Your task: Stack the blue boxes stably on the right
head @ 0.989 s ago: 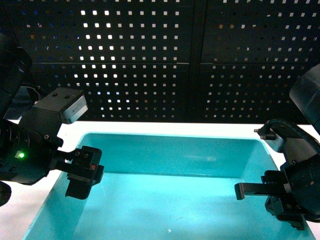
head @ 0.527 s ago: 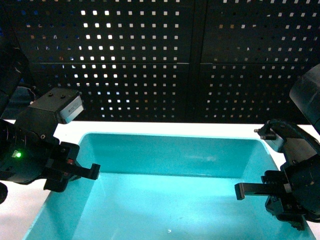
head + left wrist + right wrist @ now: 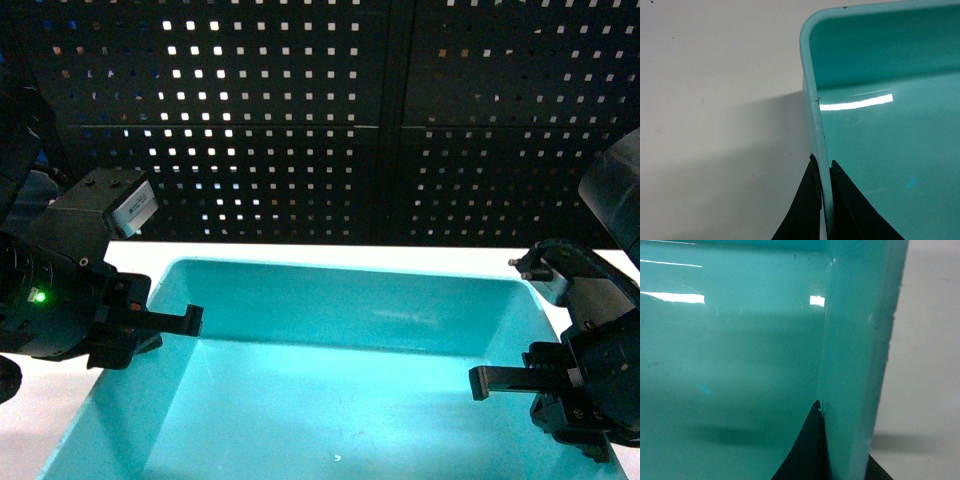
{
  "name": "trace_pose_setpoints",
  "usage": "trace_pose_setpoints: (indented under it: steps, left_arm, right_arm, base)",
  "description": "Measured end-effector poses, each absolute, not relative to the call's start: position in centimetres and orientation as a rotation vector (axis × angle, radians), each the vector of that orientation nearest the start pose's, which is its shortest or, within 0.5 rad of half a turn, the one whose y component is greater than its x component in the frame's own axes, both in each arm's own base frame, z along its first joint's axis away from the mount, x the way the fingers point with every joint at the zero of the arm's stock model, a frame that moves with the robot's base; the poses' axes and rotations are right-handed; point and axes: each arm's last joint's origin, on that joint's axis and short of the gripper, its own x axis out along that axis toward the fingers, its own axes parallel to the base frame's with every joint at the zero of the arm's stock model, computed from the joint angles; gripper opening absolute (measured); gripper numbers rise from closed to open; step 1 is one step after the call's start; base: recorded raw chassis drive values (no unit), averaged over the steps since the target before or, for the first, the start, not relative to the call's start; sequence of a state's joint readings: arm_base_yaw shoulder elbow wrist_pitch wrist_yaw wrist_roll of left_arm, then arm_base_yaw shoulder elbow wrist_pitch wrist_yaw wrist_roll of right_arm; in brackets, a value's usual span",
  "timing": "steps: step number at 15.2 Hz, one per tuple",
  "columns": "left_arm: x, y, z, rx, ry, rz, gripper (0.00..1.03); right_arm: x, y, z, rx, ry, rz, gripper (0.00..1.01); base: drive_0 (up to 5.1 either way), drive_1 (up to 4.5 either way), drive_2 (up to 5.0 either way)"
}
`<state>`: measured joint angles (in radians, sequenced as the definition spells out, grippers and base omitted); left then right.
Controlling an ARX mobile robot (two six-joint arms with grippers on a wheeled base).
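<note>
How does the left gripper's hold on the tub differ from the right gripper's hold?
The left gripper pinches the tub's left wall near its far corner; the right gripper straddles the right wall farther from that end. In the left wrist view both left fingers show; in the right wrist view the outer finger is mostly hidden. Both have one finger inside, one outside.

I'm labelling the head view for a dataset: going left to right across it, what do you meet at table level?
Left hand on the turquoise tub's left wall → open inside of the turquoise tub → right hand at the tub's right wall.
</note>
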<state>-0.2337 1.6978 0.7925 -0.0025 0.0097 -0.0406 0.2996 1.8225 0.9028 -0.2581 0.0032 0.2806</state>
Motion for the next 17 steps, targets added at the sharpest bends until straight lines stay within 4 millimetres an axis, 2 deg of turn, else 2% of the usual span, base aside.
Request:
trace_pose_setpoints:
  steps: [9, 11, 14, 17]
  left_arm:
    - [30.3, -7.2, 13.3, 0.059, 0.912, -0.207, 0.03]
    - [30.4, -7.3, 13.8, 0.028, 0.967, -0.207, 0.03]
    - [31.1, -7.5, 15.1, 0.006, 0.981, -0.191, 0.03]
    - [32.5, -7.5, 18.5, -0.023, 0.943, -0.182, 0.03]
  right_arm:
    - [30.5, 9.4, 11.1, 0.069, 1.192, 0.096, 0.02]
    - [30.3, 9.4, 11.4, 0.07, 1.204, 0.101, 0.02]
    - [30.0, 9.5, 12.8, 0.087, 1.182, 0.098, 0.02]
    - [30.8, 9.7, 15.7, 0.121, 1.12, 0.09, 0.02]
  base:
    - [0.0, 0.0, 0.0]
    - [0.0, 0.0, 0.0]
    - [0.0, 0.0, 0.0]
    - [0.0, 0.0, 0.0]
